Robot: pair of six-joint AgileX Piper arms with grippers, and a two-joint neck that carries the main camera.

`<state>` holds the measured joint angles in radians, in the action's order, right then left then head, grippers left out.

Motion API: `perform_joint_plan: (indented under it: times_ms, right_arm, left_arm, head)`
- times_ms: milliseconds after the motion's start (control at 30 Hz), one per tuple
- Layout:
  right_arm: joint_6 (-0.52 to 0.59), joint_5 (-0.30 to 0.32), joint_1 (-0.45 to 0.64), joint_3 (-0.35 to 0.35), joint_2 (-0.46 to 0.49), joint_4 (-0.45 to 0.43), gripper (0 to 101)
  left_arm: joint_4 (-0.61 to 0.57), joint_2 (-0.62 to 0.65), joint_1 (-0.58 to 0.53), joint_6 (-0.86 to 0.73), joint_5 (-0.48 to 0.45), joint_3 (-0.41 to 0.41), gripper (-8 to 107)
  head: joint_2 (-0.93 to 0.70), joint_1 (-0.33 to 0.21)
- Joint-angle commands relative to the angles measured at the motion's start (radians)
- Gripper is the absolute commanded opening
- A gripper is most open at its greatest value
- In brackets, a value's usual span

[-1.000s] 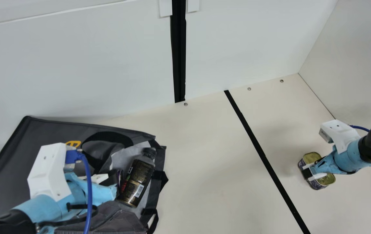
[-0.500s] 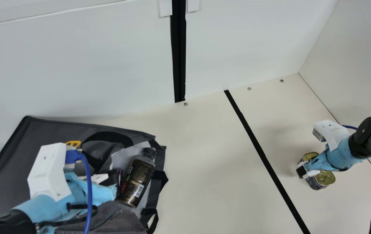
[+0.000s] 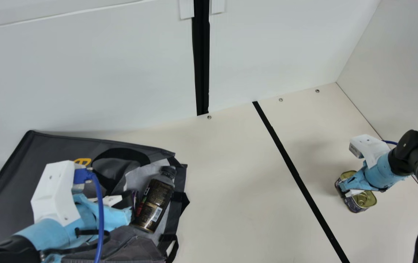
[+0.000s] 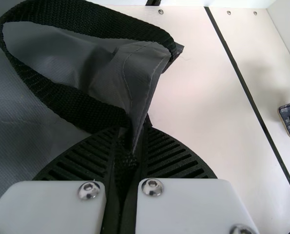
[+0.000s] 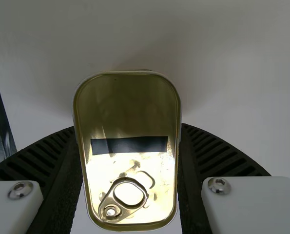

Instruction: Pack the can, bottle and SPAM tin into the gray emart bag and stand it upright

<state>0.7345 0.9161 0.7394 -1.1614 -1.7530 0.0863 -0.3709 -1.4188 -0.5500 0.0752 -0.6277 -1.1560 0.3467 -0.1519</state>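
packing is, as i judge it, partly done. the gray emart bag (image 3: 48, 160) lies on its side at the left part of the tabletop (image 3: 238, 175), near the far edge, and its mouth is turned toward the black line (image 3: 296, 175). the bottle (image 3: 155, 201) lies in this mouth, slanted, with its cap toward the far edge. just beside the bottle there is a narrow purple edge (image 3: 134, 197); perhaps it belongs to the can, but i cannot tell this with certainty.

the left gripper (image 4: 135, 131) is closed nearly together, and it has between its fingers the cloth of the bag's rim with a part of the black handle (image 4: 86, 18). this probably serves to hold the mouth open.

the spam tin (image 3: 364, 199) is beyond the black line, near the right edge of the tabletop, well apart from the bag, with its lid and ring pull (image 5: 116, 210) up. the right gripper (image 5: 130, 129) is parted only by the width of the tin, and its fingers are against the two long sides, so i judge that it has the tin in hold. if the tin is lifted a little, i cannot tell.

what is left: the tin must be carried across into the mouth, the bottle should go deeper, and the bag must be stood upright. the bottle could slide out if the bag is raised too early.
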Motion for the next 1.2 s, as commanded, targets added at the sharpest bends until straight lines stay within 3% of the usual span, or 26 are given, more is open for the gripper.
perform_joint_plan:
  times_ms: [0, 700, 1167]
  right_arm:
    - [0.002, 0.004, -0.003, -0.002, 0.008, 0.007, 0]
    - [-0.011, 0.032, -0.106, 0.03, 0.154, 0.041, 0]
    - [-0.095, 0.049, -0.252, 0.082, 0.276, 0.003, 0]
  left_arm:
    - [0.0, 0.0, 0.0, 0.0, 0.0, 0.0, -8]
    - [0.0, 0.0, 0.0, 0.0, 0.0, 0.0, -8]
    - [0.0, 0.0, 0.0, 0.0, 0.0, 0.0, -8]
  head:
    - [0.002, -0.023]
    - [0.002, -0.023]
    - [0.002, -0.023]
